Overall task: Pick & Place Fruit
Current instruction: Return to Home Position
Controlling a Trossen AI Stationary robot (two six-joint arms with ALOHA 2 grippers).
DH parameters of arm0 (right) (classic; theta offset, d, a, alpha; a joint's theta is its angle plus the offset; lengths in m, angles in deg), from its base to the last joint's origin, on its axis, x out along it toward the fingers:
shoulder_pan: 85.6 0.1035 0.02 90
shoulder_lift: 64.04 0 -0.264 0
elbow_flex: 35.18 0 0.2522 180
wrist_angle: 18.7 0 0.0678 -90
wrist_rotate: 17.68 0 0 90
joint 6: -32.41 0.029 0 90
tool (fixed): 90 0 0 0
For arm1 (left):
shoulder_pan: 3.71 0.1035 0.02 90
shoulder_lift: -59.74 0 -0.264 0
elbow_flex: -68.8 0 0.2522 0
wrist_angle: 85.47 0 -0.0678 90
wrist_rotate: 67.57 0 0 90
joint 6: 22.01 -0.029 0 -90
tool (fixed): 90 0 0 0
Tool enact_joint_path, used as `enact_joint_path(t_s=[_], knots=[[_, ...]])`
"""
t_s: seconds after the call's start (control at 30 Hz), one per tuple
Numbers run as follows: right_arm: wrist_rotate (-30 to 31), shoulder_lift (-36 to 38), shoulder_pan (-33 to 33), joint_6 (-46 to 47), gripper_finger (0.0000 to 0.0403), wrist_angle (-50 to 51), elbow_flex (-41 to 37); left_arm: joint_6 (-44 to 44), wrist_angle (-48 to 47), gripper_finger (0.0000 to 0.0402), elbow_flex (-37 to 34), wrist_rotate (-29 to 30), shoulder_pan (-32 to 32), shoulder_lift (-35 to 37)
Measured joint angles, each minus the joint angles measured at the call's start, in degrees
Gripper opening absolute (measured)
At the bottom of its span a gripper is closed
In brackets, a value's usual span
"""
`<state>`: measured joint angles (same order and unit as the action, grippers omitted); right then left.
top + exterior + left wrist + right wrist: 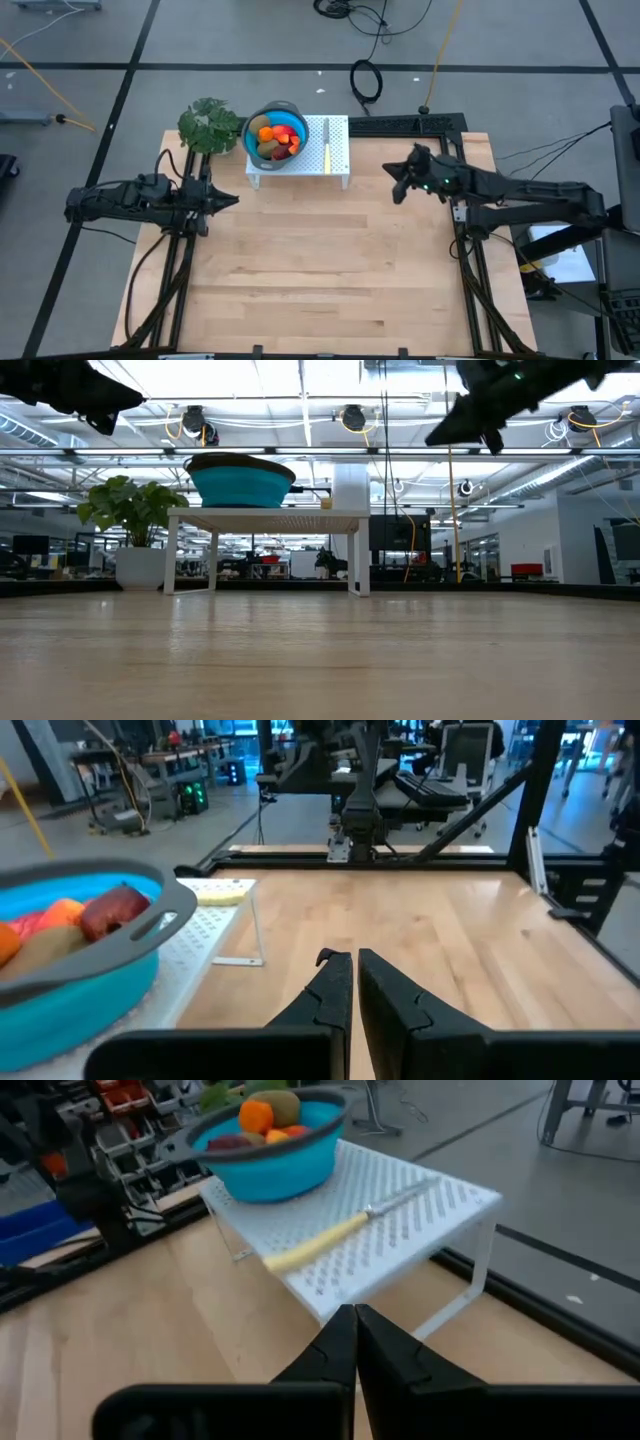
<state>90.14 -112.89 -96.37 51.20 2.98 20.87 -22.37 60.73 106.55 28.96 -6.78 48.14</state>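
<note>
The fruit lies piled in a blue bowl with a grey rim: an orange ball, red pieces and olive-brown ovals. The bowl stands on a white perforated rack at the table's far edge. In the right wrist view the fruit shows in the bowl; in the left wrist view the fruit shows too. My left gripper hovers shut, left of the rack and nearer than it. My right gripper hovers shut to the right of the rack. Both are high above the table.
A slim pale-handled knife lies on the rack beside the bowl, also seen as the knife. A green leafy plant stands left of the bowl. The wooden table spreads bare toward the near edge. Black frame rails run along both sides.
</note>
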Motion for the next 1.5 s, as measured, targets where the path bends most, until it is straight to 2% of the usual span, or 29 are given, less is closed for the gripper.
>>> enact_joint_path(t_s=[0.3,0.43,0.57,0.67,0.8,0.97,1.07,1.2,1.3,1.5], knots=[[-0.27,9.60,0.00,0.54,0.0008,-3.75,-10.66,-1.03,0.03,0.0019,0.00,0.44,-0.01,0.00],[-5.16,12.31,-0.02,2.40,0.0007,-2.89,-11.50,-0.45,-0.86,0.0019,0.00,1.58,0.00,0.00],[-10.39,16.01,-0.02,-7.82,0.0007,-1.73,-11.52,1.91,-2.96,0.0019,0.00,1.45,0.00,0.00],[-10.51,20.33,0.00,-10.53,0.0006,-0.23,-11.52,2.10,-4.15,0.0019,0.00,1.21,-0.02,-0.02],[-10.64,26.24,0.00,-7.93,0.0006,5.94,-11.52,0.63,-4.21,0.0019,0.00,1.01,-0.02,-0.02],[-10.64,29.96,0.00,-6.35,0.0001,6.64,-15.49,1.38,-3.80,0.0019,0.00,0.98,-0.03,-0.01],[-12.42,31.31,0.00,-4.08,0.0002,3.33,-19.39,4.05,-3.45,0.0019,0.00,1.03,-0.04,0.00],[-16.47,33.23,0.00,-2.97,0.0001,-8.73,-26.38,6.01,0.42,0.0019,0.00,1.03,-0.02,-0.02],[-16.30,35.50,0.00,-2.57,0.0001,-15.19,-30.58,4.26,4.42,0.0019,0.00,1.04,-0.02,-0.01],[-15.83,40.09,-0.02,-1.58,0.0001,-15.79,-32.97,1.56,7.74,0.0019,-2.26,1.55,-0.02,-0.61]])
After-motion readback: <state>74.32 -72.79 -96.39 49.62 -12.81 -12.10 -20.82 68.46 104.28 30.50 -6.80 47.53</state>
